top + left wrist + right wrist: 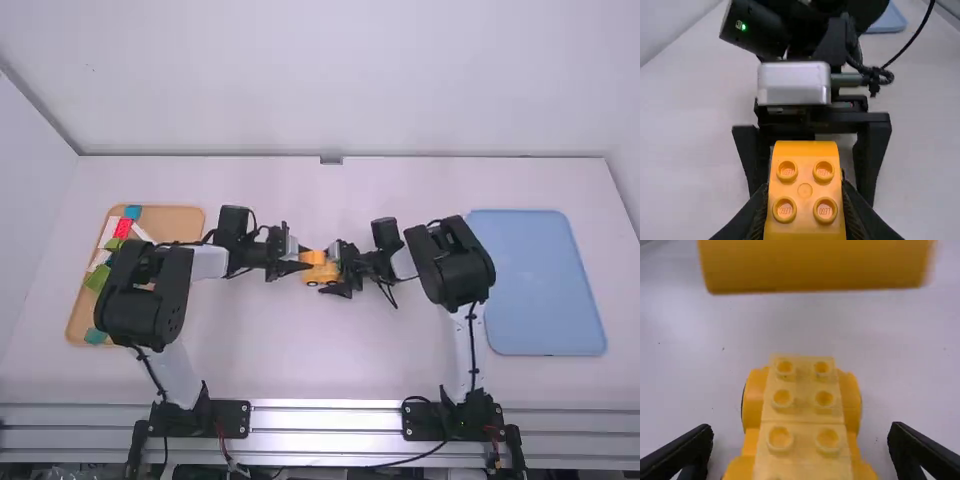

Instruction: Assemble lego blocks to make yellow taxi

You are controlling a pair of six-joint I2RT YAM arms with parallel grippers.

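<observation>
- The left gripper [804,192] is closed on the sides of a yellow-orange four-stud block [805,220], a black finger against each side
- The right gripper [801,431] stands wide apart around the yellow wheeled base [803,415], with space between each finger and the base, holding nothing
- Base and block are near the middle of the tabletop [330,350]; the right wrist view shows tabletop between them, so they look unjoined
- The base should be light, stiff plastic, hard to crush but smooth, and apt to roll on its wheels; best taken low on both sides, clear of the studs
- The block should be just as rigid and light; a side hold suits it, leaving its underside free, though an off-centre push could twist it
- Next probably calls for steadying the base, then lining up and pressing the block down squarely
</observation>
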